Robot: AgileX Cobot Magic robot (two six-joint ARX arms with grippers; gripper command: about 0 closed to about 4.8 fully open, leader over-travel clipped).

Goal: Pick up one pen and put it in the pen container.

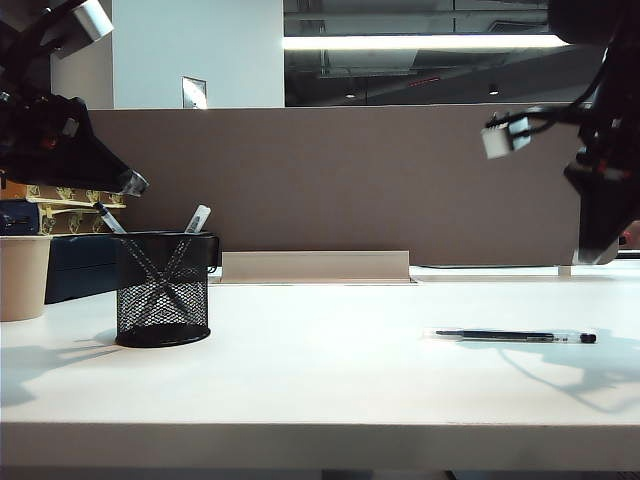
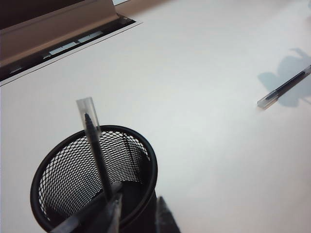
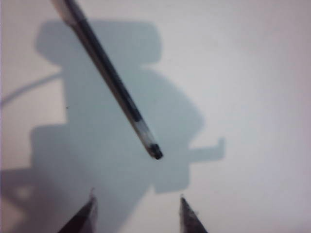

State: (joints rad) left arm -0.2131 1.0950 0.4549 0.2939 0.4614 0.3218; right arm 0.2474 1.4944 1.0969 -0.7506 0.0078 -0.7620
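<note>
Right gripper (image 3: 137,213): you see its two dark fingertips (image 3: 82,218) set apart with bare white table (image 3: 262,73) between them; released, nothing held; it hangs above the table at the right edge of the exterior view (image 1: 598,250), over its own broad shadow; the pen's black end lies just ahead of the gap between the tips, untouched.

Left gripper (image 2: 138,218): you see only the dark tips of it in its wrist view, directly over the near rim of the pen container; a gap shows between the tips, yet a dark pen-like shaft crosses beside them, so you cannot tell whether it is released or clenched; in the exterior view it sits high at the left (image 1: 128,182), above the container.

Pen (image 1: 510,336): lying flat on the table at the right of the exterior view, clear barrel, dark ink tube, small black end toward the right edge; well apart from the container; free of both grippers.

Pen container (image 1: 163,290): black wire-mesh cup, upright on the table at the left; two pens (image 1: 195,222) already stand in it, leaning crosswise against the rim.

Beige cup (image 1: 22,277): upright at the far left edge, near the container, not touching it.
</note>
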